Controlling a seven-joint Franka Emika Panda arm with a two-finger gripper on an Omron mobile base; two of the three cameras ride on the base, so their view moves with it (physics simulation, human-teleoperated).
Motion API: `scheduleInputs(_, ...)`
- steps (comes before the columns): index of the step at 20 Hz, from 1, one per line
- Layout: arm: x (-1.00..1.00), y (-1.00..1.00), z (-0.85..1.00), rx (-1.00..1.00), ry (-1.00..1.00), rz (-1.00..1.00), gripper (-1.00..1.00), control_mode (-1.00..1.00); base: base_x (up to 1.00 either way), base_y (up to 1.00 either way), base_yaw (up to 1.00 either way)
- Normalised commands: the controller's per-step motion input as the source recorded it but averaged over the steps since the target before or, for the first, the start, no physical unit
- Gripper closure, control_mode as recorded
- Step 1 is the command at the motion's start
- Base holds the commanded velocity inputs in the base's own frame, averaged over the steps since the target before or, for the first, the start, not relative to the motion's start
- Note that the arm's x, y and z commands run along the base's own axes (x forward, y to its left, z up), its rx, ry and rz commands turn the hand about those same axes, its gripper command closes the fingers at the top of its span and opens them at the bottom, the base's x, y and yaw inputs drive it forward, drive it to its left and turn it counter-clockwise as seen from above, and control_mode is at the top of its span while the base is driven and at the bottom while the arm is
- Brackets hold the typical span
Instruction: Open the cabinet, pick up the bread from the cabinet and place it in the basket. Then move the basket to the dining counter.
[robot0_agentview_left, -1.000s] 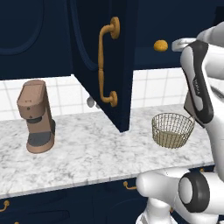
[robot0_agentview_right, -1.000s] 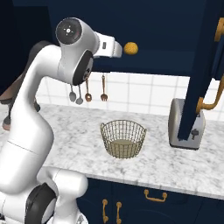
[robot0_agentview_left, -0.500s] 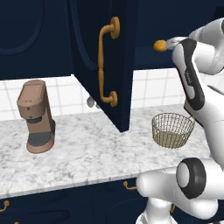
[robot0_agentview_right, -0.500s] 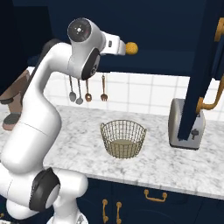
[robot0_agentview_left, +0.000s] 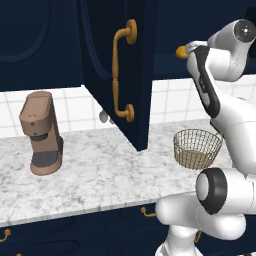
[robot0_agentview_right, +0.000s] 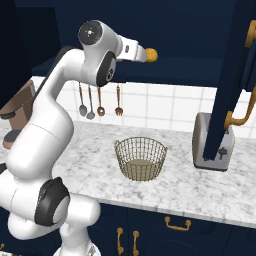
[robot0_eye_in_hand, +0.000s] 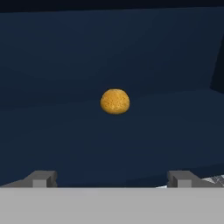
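The cabinet door stands swung open, its brass handle facing me. The bread, a small orange-golden lump, lies on the dark shelf inside the cabinet. My gripper is open and empty, pointed straight at the bread with a gap still between them; both fingertips rise at the bottom of the hand view. From the right base the bread shows just past the end of my hand. The wire basket sits empty on the marble worktop below. The dining counter is out of view.
A brown coffee machine stands on the worktop at the left. A toaster sits to the right of the basket, partly behind the open door. Utensils hang on the tiled wall. Drawers with brass pulls lie under the worktop.
The arm has swung up and forward, bringing the hand closer to the bread on the shelf. The gripper has stayed open; basket and door have not moved.
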Motion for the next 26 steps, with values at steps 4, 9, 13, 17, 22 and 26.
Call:
scheduleInputs(4, 0.38, 0.00, -0.03, 0.00, 0.08, -0.03, -1.00, -1.00, 0.00, 0.00, 0.00)
scheduleInputs(9, 0.29, 0.00, -0.01, 0.00, 0.09, -0.04, -1.00, -1.00, 0.00, 0.00, 0.00)
scheduleInputs(13, 0.29, 0.00, -0.06, 0.00, 0.06, -0.06, -1.00, -1.00, 0.00, 0.00, 0.00)
scheduleInputs(17, 0.36, 0.00, -0.18, 0.00, 0.00, -0.02, -1.00, -1.00, 0.00, 0.00, 0.00)
scheduleInputs(22, 0.42, -0.04, -0.13, 0.03, 0.00, 0.00, -1.00, -1.00, 0.00, 0.00, 0.00)
scheduleInputs(26, 0.35, -0.24, -0.02, 0.05, 0.00, 0.00, -1.00, -1.00, 0.00, 0.00, 0.00)
